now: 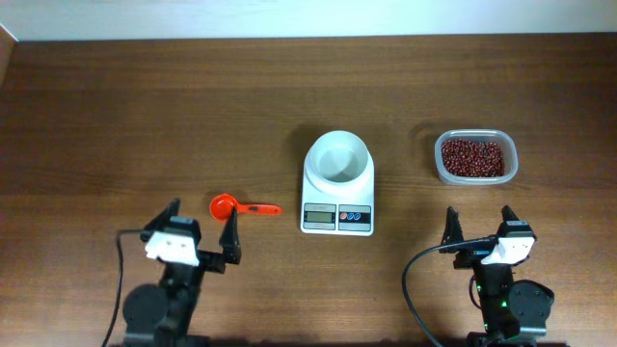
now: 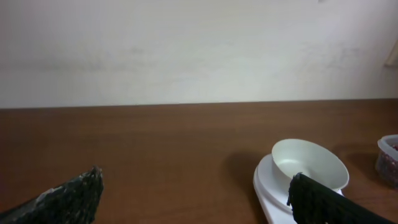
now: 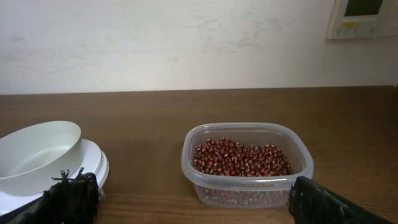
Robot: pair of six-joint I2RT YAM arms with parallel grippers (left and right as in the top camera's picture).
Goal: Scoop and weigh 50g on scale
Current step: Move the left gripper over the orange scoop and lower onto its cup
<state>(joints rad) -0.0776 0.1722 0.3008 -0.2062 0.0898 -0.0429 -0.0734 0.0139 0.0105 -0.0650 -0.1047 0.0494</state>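
Dark wood-grain table (image 1: 145,116). The white plastic scale (image 1: 337,198) sits mid-table, slightly farther out than both claws: to the right of the left gripper (image 1: 203,212) and to the left of the right gripper (image 1: 479,214). Both claws are spread wide, holding nothing. A round white bowl (image 1: 337,156) is on top of the scale; its grey display faces near. A clear tub (image 1: 474,157) of red beans stands far right. An orange scoop (image 1: 243,206) lies just beyond the left claw.
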